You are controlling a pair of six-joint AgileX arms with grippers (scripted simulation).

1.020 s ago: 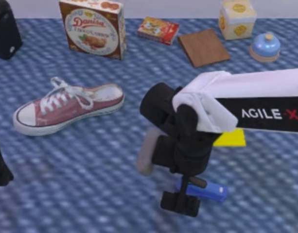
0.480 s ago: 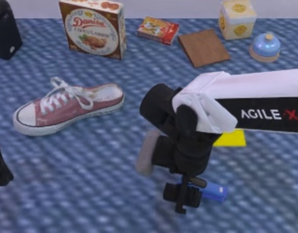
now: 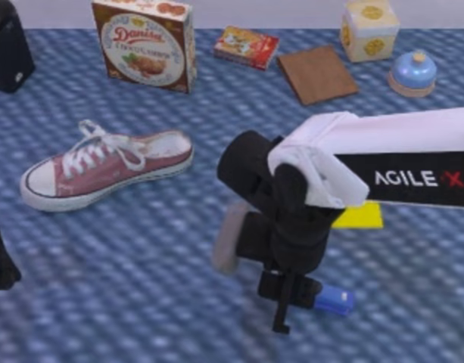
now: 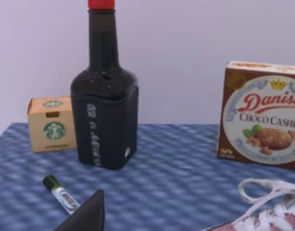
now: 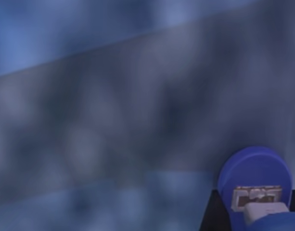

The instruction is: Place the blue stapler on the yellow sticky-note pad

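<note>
A: Where was the blue stapler [image 3: 334, 300]?
B: On the bench [image 3: 141, 257], near the front, right of middle. The right claw [image 3: 286, 296] was down over its left end, so only the right end showed.
A: Was it pinching?
B: Looked like it. In the right wrist view the blue stapler [image 5: 255, 180] sat between two dark fingers [image 5: 212, 216], close on both sides.
A: And the yellow sticky-note pad [image 3: 362, 216]?
B: Just behind the stapler, partly under the right arm. Not touching.
A: Left arm?
B: Parked at the left edge. Its claw couldn't be seen well, so can't tell.
</note>
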